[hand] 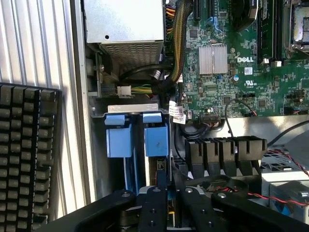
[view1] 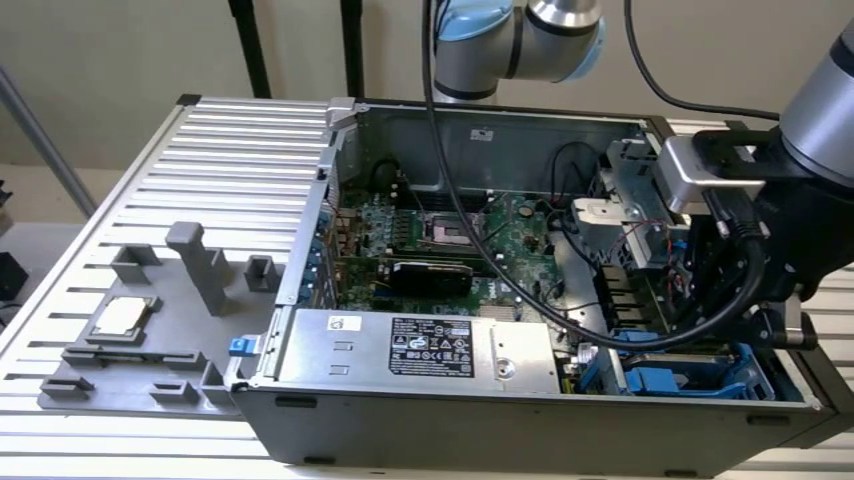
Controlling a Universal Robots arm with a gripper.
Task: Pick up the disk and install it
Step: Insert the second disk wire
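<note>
Reaching down into the open computer case (view1: 534, 420) at the exterior view's near right corner, the gripper (hand: 166, 205) is clenched on the disk (hand: 157, 140), narrow-jawed. The disk stands on edge in the blue drive bay (view1: 681, 375), its long axis running down into the slot straight ahead of the fingers. Room is tight: case wall on one side, black cable bundle (hand: 164, 82) and motherboard (hand: 241, 58) just beside.

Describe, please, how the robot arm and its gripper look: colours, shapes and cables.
The arm has silver-grey rounded joints with pale blue caps. Black cables loop along it and over the open computer case. Near the wrist sits a silver block, then a bulky black housing with a thick black looped cable. The gripper is black, built of flat linked bars joined with round pivot bolts.
</note>
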